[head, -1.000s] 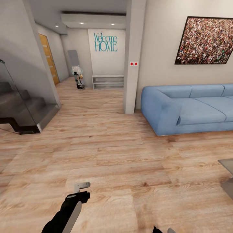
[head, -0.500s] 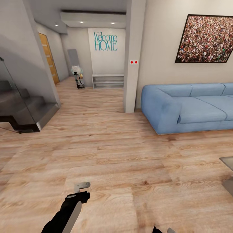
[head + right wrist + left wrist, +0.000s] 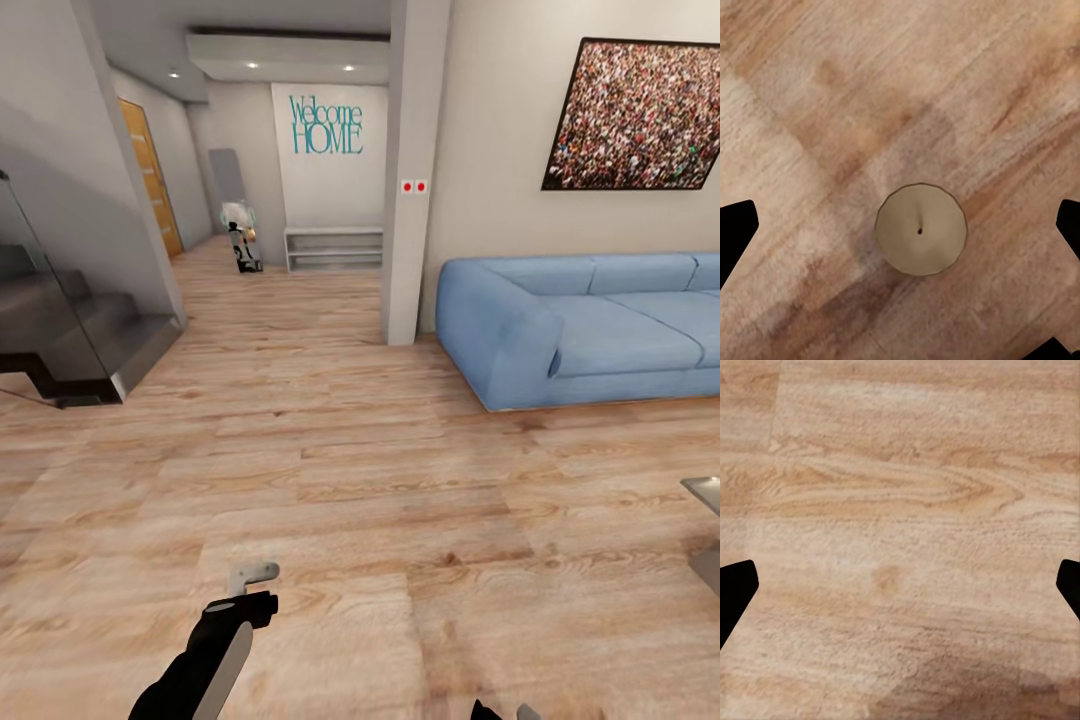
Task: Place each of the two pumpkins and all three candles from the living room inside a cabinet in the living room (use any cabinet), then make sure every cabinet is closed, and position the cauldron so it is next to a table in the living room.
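Slightly, the head camera has tilted down — sofa and picture sit higher; right gripper (image 3: 900, 225), jaws spread, hangs over a beige stubby wax candle (image 3: 920, 229), left gripper (image 3: 900, 585) spread over bare light plank floor (image 3: 900, 472) — pickup pending.

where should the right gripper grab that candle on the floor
By its round side wall, coming straight down from above. The right wrist view shows the candle upright on the wood floor, seen end-on with the wick centred, between the spread fingers of the right gripper. Close the two fingers across its width; the flat top offers nothing to pinch.
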`<state>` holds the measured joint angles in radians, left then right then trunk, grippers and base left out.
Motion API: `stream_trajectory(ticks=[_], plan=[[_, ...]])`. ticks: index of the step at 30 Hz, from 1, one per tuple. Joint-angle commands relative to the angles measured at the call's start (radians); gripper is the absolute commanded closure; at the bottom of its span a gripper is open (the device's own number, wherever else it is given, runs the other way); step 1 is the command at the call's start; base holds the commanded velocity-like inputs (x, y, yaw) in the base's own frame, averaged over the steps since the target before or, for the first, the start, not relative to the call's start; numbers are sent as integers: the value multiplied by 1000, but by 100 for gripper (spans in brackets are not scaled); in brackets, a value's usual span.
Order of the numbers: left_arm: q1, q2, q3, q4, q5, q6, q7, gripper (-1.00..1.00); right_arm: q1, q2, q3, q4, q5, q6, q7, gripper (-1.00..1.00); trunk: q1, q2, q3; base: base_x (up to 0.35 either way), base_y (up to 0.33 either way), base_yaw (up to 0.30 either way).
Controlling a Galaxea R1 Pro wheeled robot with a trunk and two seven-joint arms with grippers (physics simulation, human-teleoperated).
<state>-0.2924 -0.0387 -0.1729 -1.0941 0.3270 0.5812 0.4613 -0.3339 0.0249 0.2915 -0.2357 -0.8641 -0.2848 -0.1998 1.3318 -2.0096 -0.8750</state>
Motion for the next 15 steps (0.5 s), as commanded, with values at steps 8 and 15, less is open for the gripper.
stream_trajectory(ticks=[8,15], plan=[[-1,0,-2,-1,10,1,10,-100,-1,0,9,-1,-7,-4,-6,-100,31,-57,-26,0,0,0],[-1,0,-2,0,10,0,10,-100,-1,0,9,-1,-7,-4,-6,-100,57,-106,-48,0,0,0]])
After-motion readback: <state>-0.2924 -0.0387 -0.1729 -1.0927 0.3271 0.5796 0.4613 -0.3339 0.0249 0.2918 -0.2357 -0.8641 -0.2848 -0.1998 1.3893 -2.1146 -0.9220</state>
